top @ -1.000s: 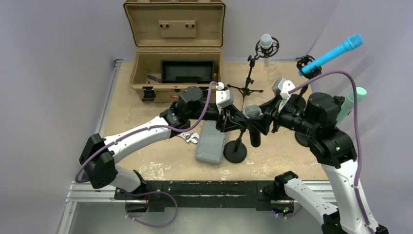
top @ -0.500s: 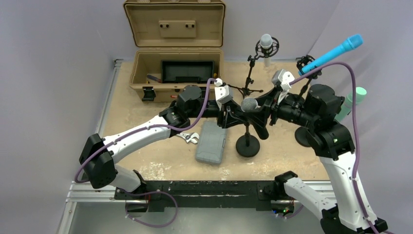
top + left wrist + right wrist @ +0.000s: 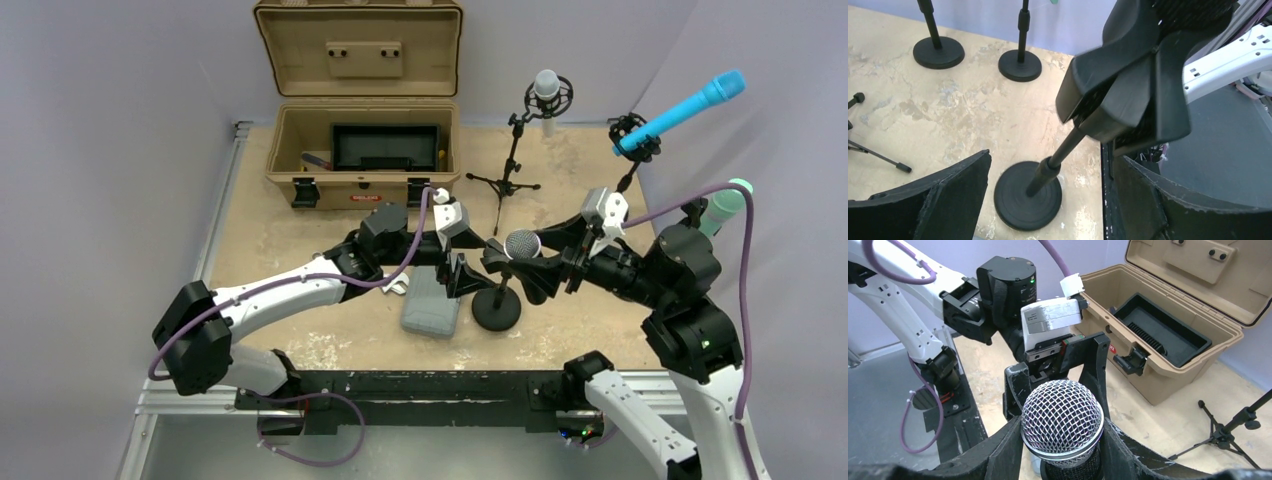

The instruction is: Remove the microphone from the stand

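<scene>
The microphone (image 3: 1062, 417) is clamped between the right fingers (image 3: 1007, 455) above the counter (image 3: 973, 110). It seems not yet free of its stand (image 3: 1048, 170), whose pole runs up to it. The left fingers (image 3: 948, 200) are spread wide beside that pole, gripping nothing. Bracing the stand and pulling the microphone free remain.

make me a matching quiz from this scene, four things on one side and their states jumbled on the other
Things:
1 left gripper
2 right gripper
3 tan case
4 blue microphone

States:
a lid up
b shut on the mesh-head microphone
c tilted, at the far right
d open, holding nothing

Pairs: 1-d, 2-b, 3-a, 4-c
</scene>
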Controlling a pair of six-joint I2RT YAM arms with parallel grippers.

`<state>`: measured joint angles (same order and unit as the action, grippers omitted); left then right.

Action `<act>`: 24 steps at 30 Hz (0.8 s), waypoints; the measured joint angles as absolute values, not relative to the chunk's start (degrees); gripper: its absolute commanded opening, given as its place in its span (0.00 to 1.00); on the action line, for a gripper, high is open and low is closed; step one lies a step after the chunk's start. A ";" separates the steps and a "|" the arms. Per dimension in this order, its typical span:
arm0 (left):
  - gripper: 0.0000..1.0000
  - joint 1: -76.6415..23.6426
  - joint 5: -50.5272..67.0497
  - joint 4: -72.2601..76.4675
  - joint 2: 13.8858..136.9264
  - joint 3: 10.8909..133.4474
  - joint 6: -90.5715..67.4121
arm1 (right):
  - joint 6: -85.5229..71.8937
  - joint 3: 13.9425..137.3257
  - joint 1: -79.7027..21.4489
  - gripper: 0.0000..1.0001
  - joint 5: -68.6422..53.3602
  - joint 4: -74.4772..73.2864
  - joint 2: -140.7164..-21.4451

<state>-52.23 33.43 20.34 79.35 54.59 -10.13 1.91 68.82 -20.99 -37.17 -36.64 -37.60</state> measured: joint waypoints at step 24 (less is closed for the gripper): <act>0.83 -50.11 45.84 36.95 83.57 55.00 -17.96 | 3.27 68.82 -21.06 0.00 -37.15 -36.86 -39.31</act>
